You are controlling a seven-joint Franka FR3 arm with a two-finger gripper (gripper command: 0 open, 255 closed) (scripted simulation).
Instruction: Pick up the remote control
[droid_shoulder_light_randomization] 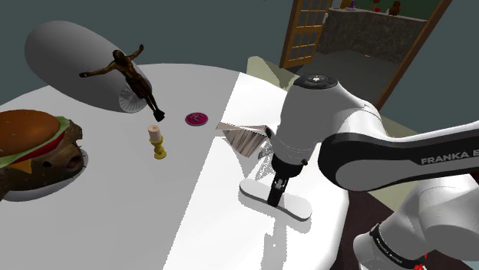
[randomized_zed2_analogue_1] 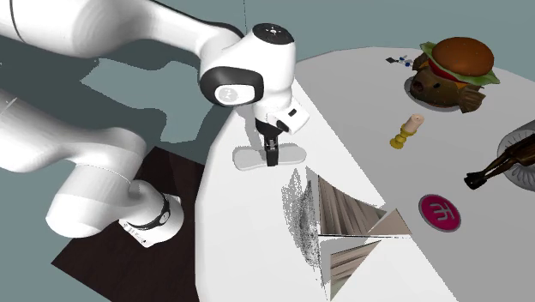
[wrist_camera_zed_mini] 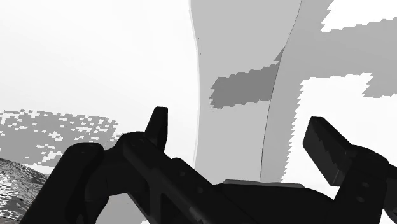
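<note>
The remote control (droid_shoulder_light_randomization: 298,207) is a flat, plain white oblong lying on the white table (droid_shoulder_light_randomization: 199,230) near its edge by the stand. My black gripper (droid_shoulder_light_randomization: 275,193) points down onto its middle. The second exterior view has the gripper (randomized_zed2_analogue_1: 272,158) standing on the remote control (randomized_zed2_analogue_1: 246,160). Seen from the wrist, the remote control (wrist_camera_zed_mini: 232,127) runs as a grey strip between the two fingers (wrist_camera_zed_mini: 159,127), which stand apart with a gap on either side. The gripper (wrist_camera_zed_mini: 242,137) is open and clasps nothing.
A stack of angular striped sheets (droid_shoulder_light_randomization: 246,136) lies just beyond the remote. Farther off are a magenta disc (droid_shoulder_light_randomization: 196,118), a small candle holder (droid_shoulder_light_randomization: 157,143), a dark figure (droid_shoulder_light_randomization: 129,74) and a burger model (droid_shoulder_light_randomization: 34,146). The table's edge (droid_shoulder_light_randomization: 338,230) is close to the stand.
</note>
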